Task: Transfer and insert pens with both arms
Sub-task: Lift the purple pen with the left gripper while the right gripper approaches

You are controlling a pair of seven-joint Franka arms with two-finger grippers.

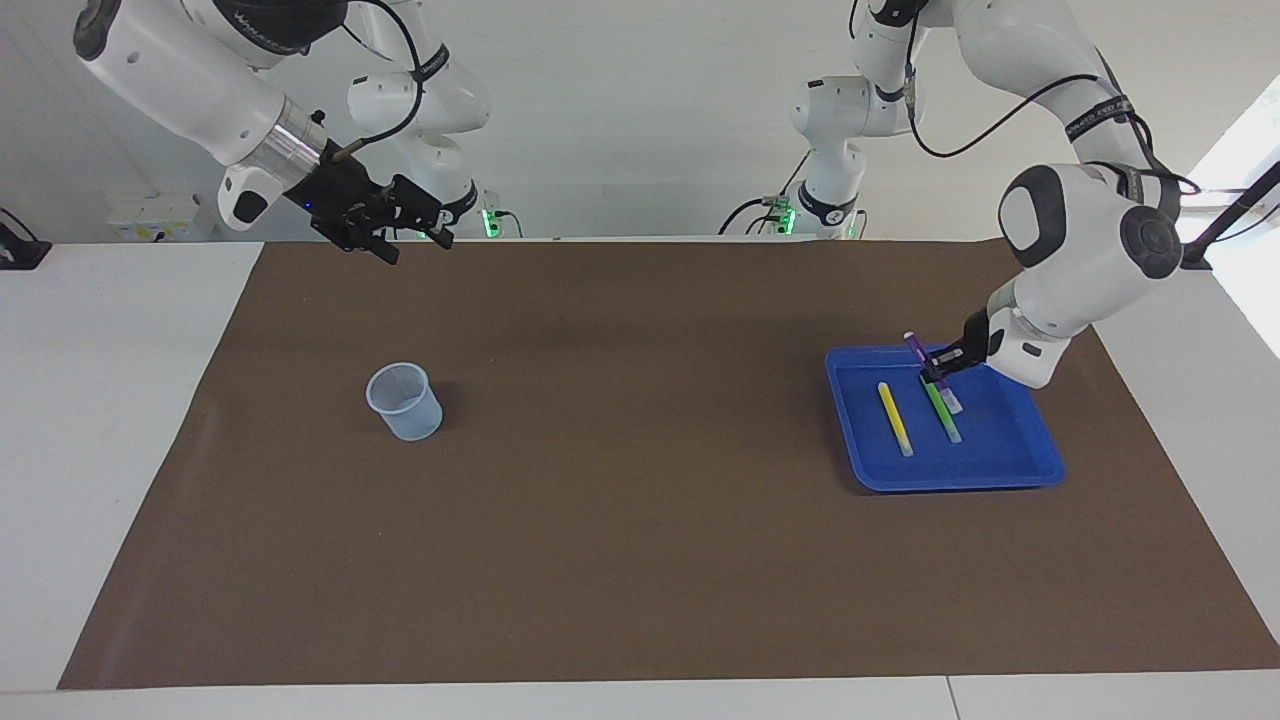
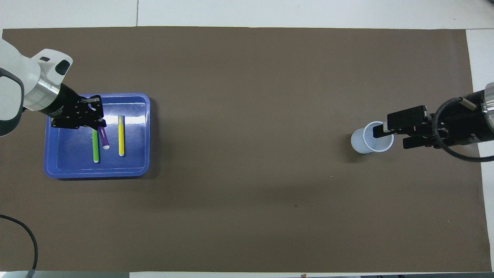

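Observation:
My left gripper [image 1: 940,372] is shut on the purple pen [image 1: 916,347] over the blue tray [image 1: 1000,462]. The pen is tilted, its pale cap end low beside the green pen [image 1: 943,415]. The yellow pen [image 1: 894,418] lies flat in the tray beside the green one. In the overhead view the left gripper [image 2: 96,124] holds the purple pen [image 2: 104,139] between the green pen [image 2: 95,150] and the yellow pen [image 2: 121,136]. My right gripper [image 1: 412,245] is open and empty, held high at the right arm's end; from overhead the right gripper [image 2: 394,139] overlaps the cup's rim.
A translucent plastic cup [image 1: 404,402] stands upright on the brown mat toward the right arm's end, and also shows in the overhead view [image 2: 361,148]. The blue tray [image 2: 77,166] sits toward the left arm's end. White table edges border the mat.

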